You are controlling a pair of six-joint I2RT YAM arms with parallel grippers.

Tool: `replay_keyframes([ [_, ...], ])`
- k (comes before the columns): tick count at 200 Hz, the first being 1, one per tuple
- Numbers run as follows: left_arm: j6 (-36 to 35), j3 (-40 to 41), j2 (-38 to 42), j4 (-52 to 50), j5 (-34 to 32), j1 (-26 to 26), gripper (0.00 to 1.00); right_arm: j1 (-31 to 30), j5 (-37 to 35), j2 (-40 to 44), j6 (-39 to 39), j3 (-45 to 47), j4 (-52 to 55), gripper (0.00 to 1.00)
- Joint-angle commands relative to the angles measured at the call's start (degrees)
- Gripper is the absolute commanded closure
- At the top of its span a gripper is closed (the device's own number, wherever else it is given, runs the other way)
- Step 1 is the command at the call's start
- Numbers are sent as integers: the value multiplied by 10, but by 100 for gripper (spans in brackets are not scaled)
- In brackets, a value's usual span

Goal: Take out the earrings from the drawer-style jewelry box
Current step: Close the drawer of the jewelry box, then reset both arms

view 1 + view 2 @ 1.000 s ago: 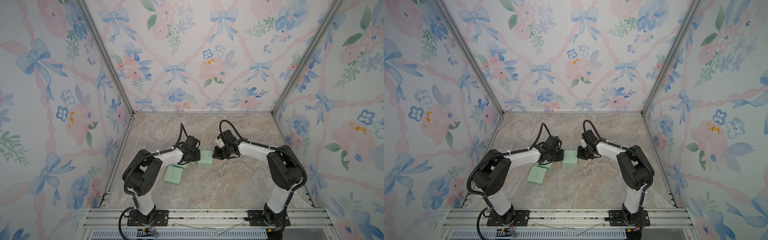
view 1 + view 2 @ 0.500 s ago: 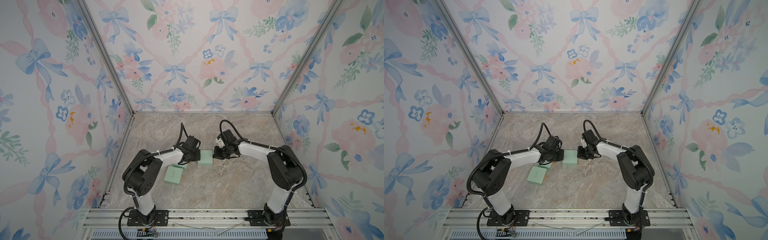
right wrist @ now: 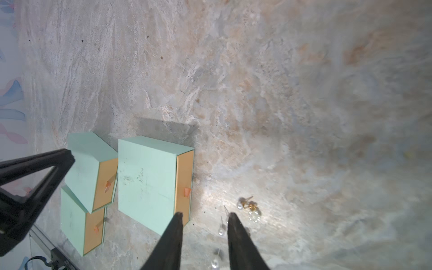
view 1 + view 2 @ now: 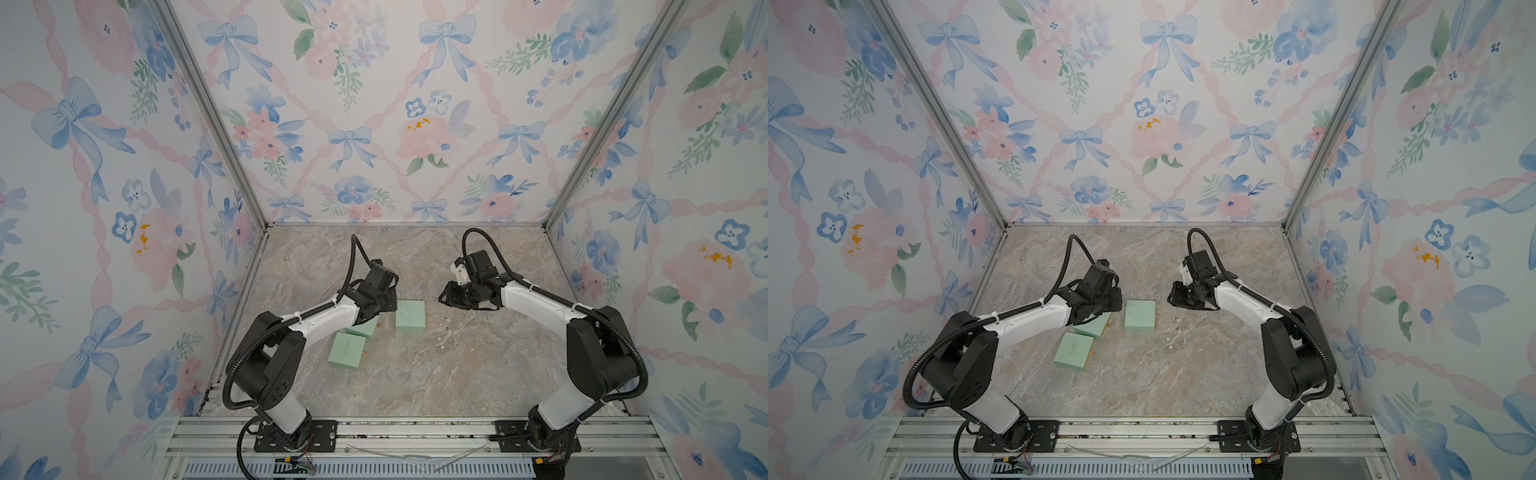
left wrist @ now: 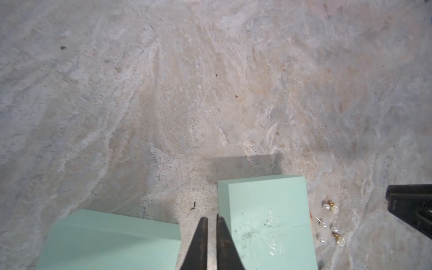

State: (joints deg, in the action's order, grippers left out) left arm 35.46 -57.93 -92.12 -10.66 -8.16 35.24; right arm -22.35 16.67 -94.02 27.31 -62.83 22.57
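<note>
Both top views: earrings (image 4: 443,328) (image 4: 1173,328) loose on the worktop (image 4: 415,386), just beside the jewelry box (image 4: 410,316). Left wrist: left jaws barely parted, empty, beside the box. Right wrist: right jaws moderately apart, empty — earrings at the box's drawer end.

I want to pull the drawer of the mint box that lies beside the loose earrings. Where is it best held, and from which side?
Grip the small orange tab on the orange drawer front, probably coming in low from the side of the earrings and pinching across it. The front looks flush with the mint box, so nothing else sticks out.
</note>
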Motion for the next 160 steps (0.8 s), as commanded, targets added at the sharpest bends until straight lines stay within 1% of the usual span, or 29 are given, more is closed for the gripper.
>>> replay_keyframes([
  [1, -24, -4, 35, -8, -46, 0, 80, 30, -16, 41, -23, 18, 15, 59],
  [28, -34, 7, 63, -8, -69, -2, 61, 78, -30, 88, -50, 37, 11, 52],
  [34, -36, 9, 70, -7, -74, -3, 53, 89, -36, 100, -57, 44, 7, 50],
  [50, -40, 17, 85, -7, -81, -6, 39, 124, -42, 135, -69, 65, -11, 43],
  [70, -48, 23, 102, -6, -89, -9, 29, 164, -52, 174, -90, 89, -33, 38],
  [87, -63, 26, 115, -8, -99, -12, 19, 187, -71, 212, -126, 108, -56, 35],
  [96, -71, 27, 123, -7, -109, -14, 15, 195, -93, 232, -153, 122, -73, 34],
  [107, -84, 28, 130, -5, -120, -18, 12, 202, -129, 258, -183, 155, -125, 32],
  [124, -108, 27, 138, -3, -138, -26, 8, 212, -165, 286, -217, 209, -208, 29],
  [140, -135, 29, 145, 3, -146, -33, 5, 232, -167, 293, -225, 257, -284, 27],
  [160, -165, 36, 154, 11, -162, -40, 3, 245, -171, 283, -230, 312, -383, 26],
])
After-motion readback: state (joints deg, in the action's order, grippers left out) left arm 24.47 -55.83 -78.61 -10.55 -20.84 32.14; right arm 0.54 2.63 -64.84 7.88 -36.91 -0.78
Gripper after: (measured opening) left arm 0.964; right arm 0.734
